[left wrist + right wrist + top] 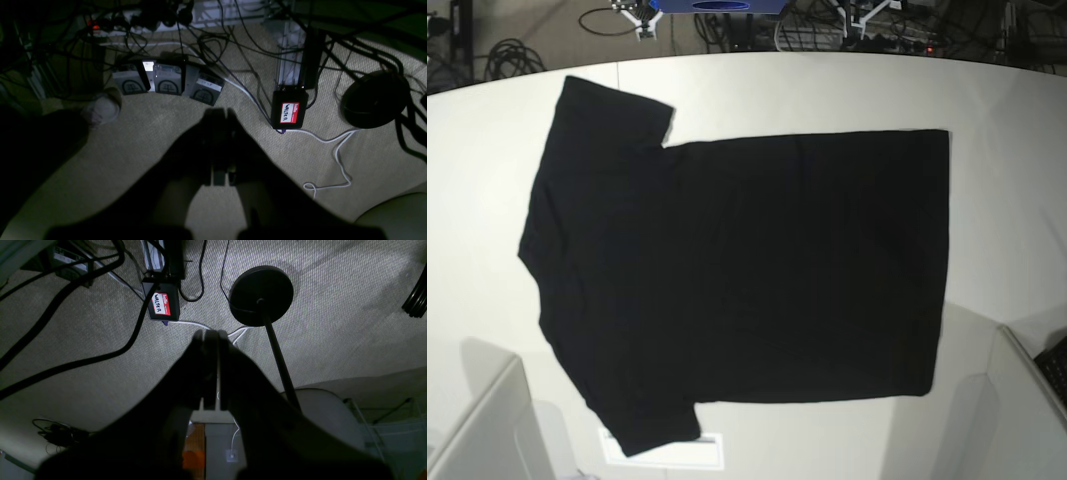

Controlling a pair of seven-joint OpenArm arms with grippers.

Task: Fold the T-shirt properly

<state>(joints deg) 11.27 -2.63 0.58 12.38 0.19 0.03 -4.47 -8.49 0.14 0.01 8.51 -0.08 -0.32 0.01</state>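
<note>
Base cam looks straight down on the worktop (1007, 110); both wrist cams face the carpet, sharing the labelled black box (289, 111).

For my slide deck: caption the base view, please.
Black T-shirt spread flat, plain side up, on the white table, unfolded.

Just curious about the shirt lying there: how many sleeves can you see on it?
2. On the T-shirt, spread flat on the white table, one sleeve points to the far edge at upper left, the other sleeve to the near edge at lower left. Neither is hidden.
</note>
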